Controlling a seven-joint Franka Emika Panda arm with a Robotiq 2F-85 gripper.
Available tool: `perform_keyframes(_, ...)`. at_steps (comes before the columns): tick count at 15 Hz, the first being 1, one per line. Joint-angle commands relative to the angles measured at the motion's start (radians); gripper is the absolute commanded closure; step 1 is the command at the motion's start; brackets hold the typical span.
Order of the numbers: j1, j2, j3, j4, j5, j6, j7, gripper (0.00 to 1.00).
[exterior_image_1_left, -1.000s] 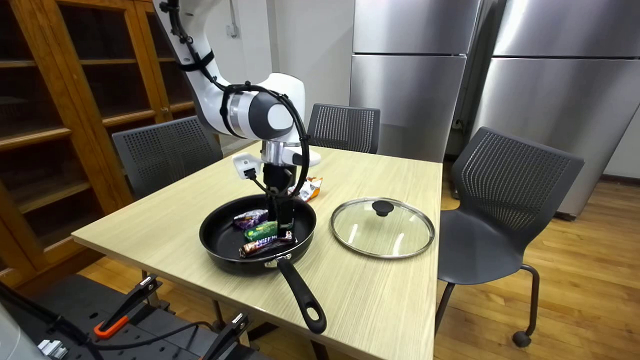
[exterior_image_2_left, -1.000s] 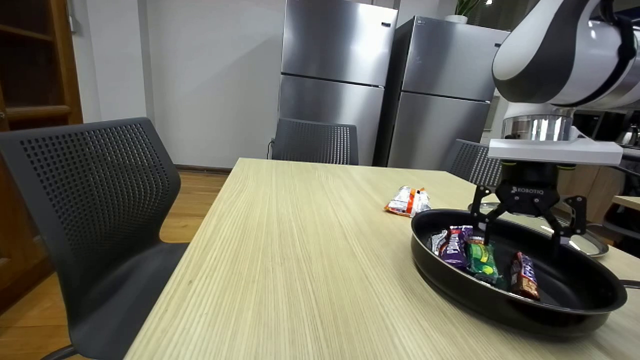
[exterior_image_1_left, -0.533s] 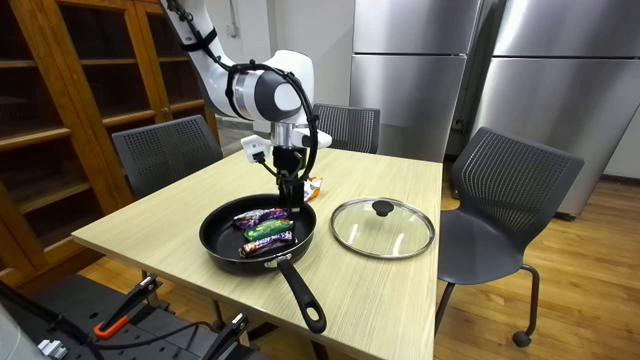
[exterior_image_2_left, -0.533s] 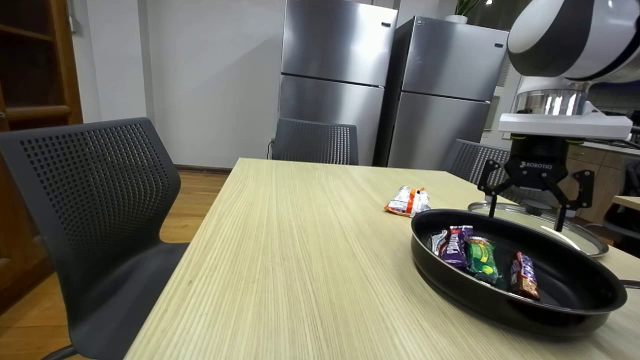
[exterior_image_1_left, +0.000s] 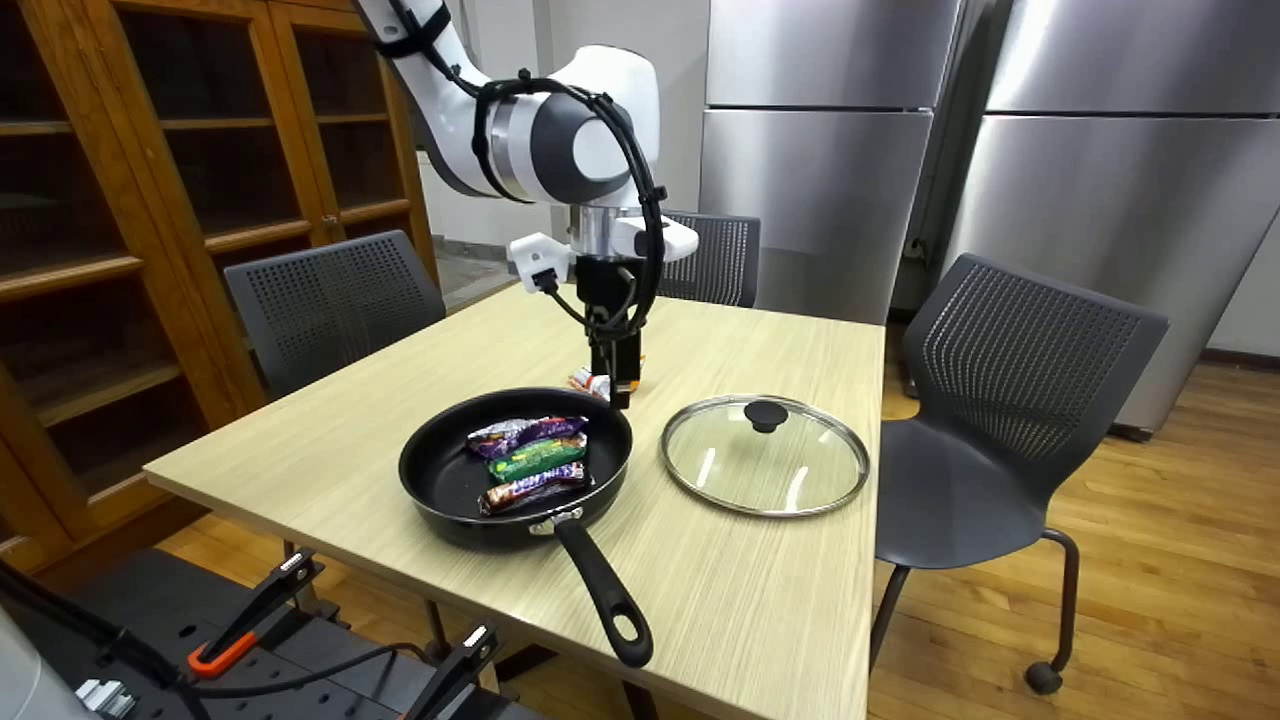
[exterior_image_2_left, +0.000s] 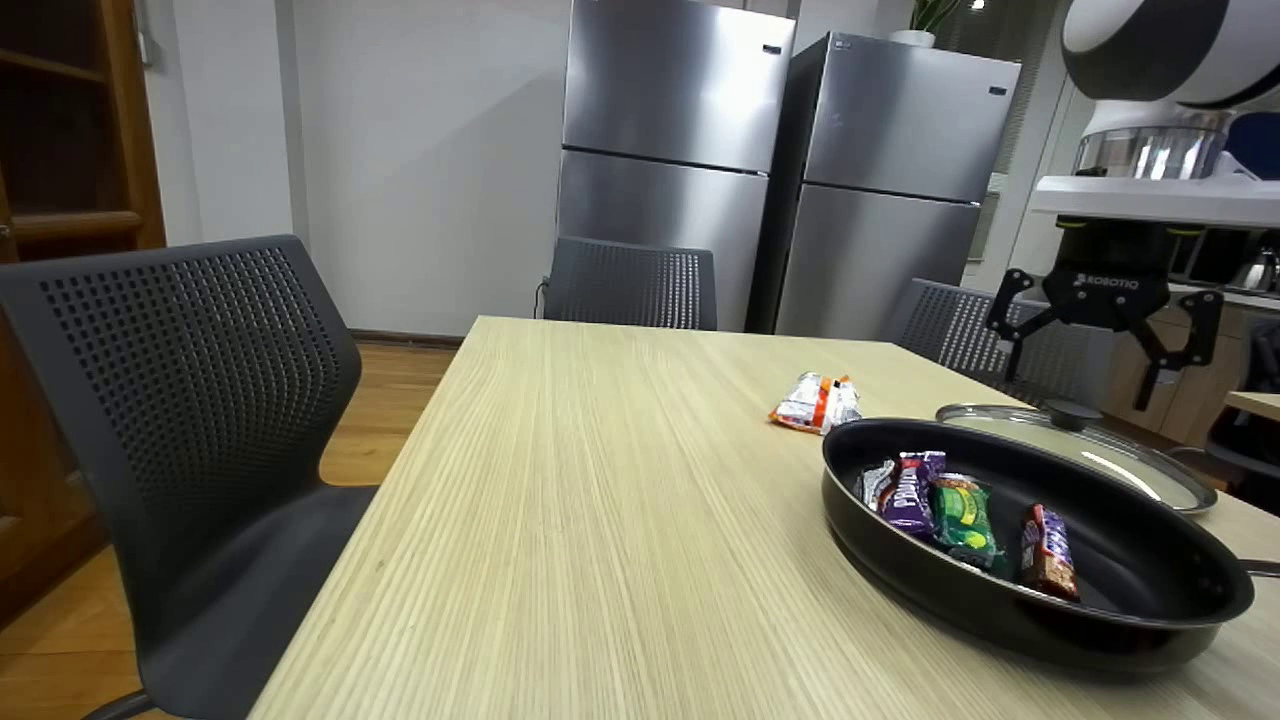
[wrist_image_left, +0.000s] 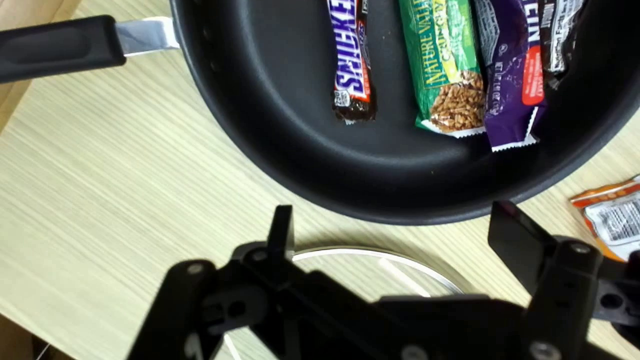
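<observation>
My gripper (wrist_image_left: 392, 217) stands open with nothing between its fingers. It hangs above the table just past the rim of the black frying pan (wrist_image_left: 280, 150), opposite no contact that I can see. In the pan lie a Snickers bar (wrist_image_left: 351, 65), a green Nature Valley bar (wrist_image_left: 440, 55), a purple-wrapped bar (wrist_image_left: 512, 75) and a dark-and-silver wrapper (wrist_image_left: 560, 40) beside it. Part of the glass lid (wrist_image_left: 350, 270) shows between and below the jaws in the wrist view. An exterior view has the gripper (exterior_image_2_left: 1078, 380) raised behind the pan.
The glass lid (exterior_image_1_left: 765, 470) with its black knob lies flat on the table (exterior_image_1_left: 760, 620) beside the pan. A white-and-orange packet (exterior_image_2_left: 818, 403) rests behind the pan. The pan's handle (exterior_image_1_left: 605, 590) points toward the table's edge. Chairs (exterior_image_1_left: 1000, 420) surround the table.
My gripper has risen out of the pan, away from the bars, and moved to the right in both exterior views. The bars stay in the pan. Its jaws are open throughout.
</observation>
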Motion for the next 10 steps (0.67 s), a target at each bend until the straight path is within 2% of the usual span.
perform_keyframes(1,-0.029,-0.021,-0.006,0.019,-0.018,-0.031,0.021,0.00)
perform_keyframes(10,-0.044,-0.004,-0.002,0.022,-0.008,-0.002,0.009,0.00)
